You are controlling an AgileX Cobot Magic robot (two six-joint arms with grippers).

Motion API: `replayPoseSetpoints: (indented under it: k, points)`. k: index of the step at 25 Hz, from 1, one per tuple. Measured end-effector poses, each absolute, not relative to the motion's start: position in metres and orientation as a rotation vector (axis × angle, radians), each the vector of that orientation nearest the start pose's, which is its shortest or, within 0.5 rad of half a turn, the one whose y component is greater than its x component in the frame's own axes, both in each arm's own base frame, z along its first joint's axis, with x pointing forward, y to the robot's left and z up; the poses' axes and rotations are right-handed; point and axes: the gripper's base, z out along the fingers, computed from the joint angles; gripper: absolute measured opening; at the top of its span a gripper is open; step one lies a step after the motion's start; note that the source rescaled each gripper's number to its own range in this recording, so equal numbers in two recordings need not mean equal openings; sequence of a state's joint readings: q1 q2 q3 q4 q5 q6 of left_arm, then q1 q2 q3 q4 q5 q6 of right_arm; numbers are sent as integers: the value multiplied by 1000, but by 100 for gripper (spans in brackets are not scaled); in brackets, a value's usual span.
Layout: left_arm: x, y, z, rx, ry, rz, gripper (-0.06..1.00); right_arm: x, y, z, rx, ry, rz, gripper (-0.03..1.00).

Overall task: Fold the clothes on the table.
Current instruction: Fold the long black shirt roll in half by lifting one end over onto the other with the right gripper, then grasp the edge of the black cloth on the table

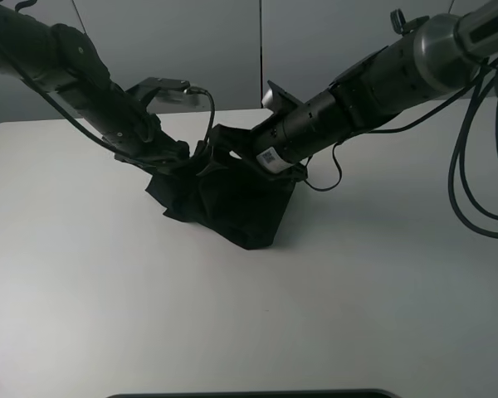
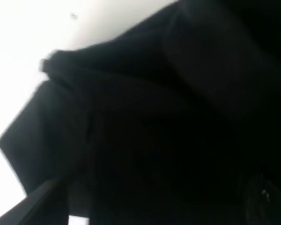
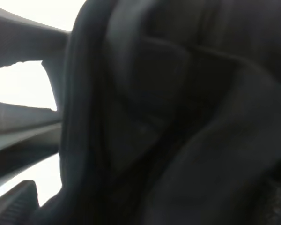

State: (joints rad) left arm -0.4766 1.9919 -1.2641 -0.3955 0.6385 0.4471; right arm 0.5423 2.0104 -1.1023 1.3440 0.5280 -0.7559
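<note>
- A black shirt [image 1: 232, 203] lies bunched in a crumpled heap on a white table [image 1: 108, 315], a little behind the table's middle, in the high view.
- Two dark arms reach in from the far corners and meet at the heap's far edge.
- The left gripper [image 1: 191, 156] is sunk in the cloth at the heap's far left. Its jaws are spread wide. They hold no fabric.
- The right gripper [image 1: 232, 143] sits just beside it, also against the cloth. Its fingers are parted wide.
- Both wrist views are blurred and filled with dark folds [image 2: 168, 117] [image 3: 178, 117].
- No print shows on the shirt.
</note>
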Motion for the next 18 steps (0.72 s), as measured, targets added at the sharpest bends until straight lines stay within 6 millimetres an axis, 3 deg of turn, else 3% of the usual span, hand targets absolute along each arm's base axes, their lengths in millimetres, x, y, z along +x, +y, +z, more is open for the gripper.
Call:
replayPoseSetpoints:
  k: [7, 14, 18]
  points:
    - [362, -199, 185, 865, 2666, -486, 98, 315, 219, 160, -390, 2602, 816, 97]
    - [367, -213, 219, 927, 2627, -595, 98, 329, 156, 180, -434, 2658, 500, 97]
    - [352, -235, 223, 1065, 2606, -618, 98, 339, 114, 183, -325, 2706, 384, 97]
